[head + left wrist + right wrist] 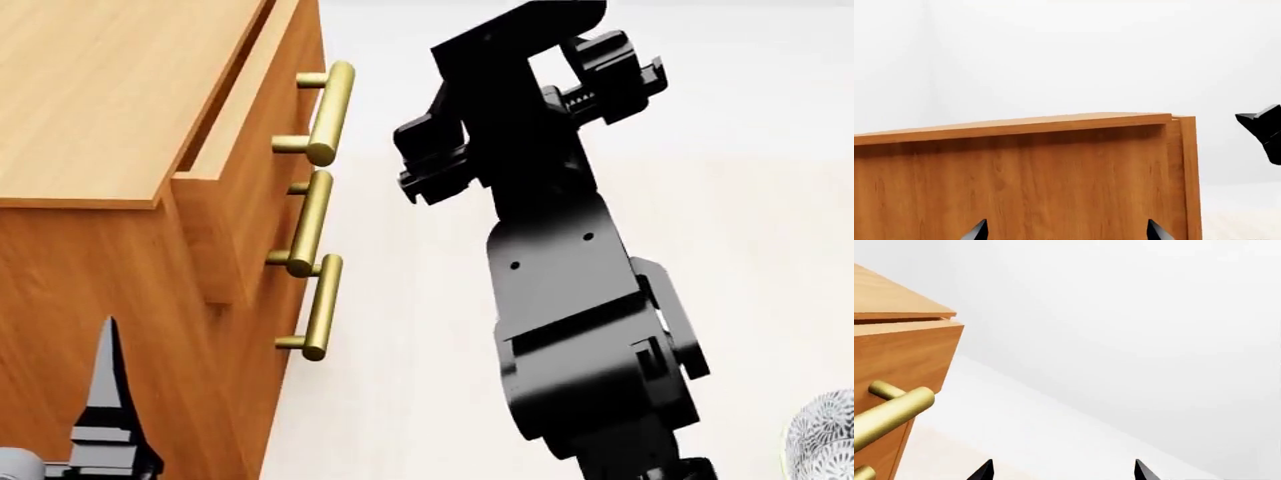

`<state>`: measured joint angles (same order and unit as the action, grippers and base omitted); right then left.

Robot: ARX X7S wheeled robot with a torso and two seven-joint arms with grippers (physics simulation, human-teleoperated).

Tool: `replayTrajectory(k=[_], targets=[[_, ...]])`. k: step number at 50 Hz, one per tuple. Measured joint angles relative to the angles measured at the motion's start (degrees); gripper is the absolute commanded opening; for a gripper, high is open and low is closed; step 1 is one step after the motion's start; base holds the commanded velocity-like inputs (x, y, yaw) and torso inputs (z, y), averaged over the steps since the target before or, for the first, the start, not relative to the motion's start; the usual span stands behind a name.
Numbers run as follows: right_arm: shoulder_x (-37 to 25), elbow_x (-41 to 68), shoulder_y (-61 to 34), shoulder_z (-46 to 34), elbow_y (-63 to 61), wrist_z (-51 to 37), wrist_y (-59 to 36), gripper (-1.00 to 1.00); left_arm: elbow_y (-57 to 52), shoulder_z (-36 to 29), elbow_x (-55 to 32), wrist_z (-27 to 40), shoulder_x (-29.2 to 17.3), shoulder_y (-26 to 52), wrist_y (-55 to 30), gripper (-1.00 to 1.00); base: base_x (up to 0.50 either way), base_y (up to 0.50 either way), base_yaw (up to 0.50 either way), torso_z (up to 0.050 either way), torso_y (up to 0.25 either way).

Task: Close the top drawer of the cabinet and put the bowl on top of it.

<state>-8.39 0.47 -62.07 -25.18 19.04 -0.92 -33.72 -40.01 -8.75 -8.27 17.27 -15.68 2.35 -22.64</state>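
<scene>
The orange-brown cabinet (94, 90) fills the left of the head view. Its top drawer (247, 170) stands pulled out a little, its brass bar handle (330, 110) facing the floor space. My right gripper (1063, 472) is open with nothing between its tips, beside the drawer front (901, 355) and its handle (891, 415), not touching them. My left gripper (1067, 232) is open too and faces the cabinet's side wall (1021, 185). Only the patterned rim of the bowl (825, 440) shows, at the lower right edge of the head view.
Two lower drawers with like brass handles (316, 300) sit under the top one. My black right arm (574, 300) rises through the middle of the head view. One left fingertip (107, 390) pokes up at the lower left. Pale floor and white walls surround the cabinet.
</scene>
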Motion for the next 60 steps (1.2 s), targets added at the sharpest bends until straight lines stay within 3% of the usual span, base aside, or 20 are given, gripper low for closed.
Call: replayTrajectory(k=[25, 60], targets=[[6.42, 3.3, -5.24, -2.76, 14.28, -2.01, 7.33, 1.0, -0.9, -0.77, -0.69, 0.59, -0.72, 0.22, -0.54, 1.0, 0.0, 0.0, 0.0, 0.0, 0.0], [7.22, 22.98, -8.01, -22.37, 21.39, -11.43, 18.03, 1.0, -1.4, -0.7, -1.37, 1.68, -1.84, -0.46, -0.15, 1.0, 0.0, 0.0, 0.0, 0.0, 0.0]])
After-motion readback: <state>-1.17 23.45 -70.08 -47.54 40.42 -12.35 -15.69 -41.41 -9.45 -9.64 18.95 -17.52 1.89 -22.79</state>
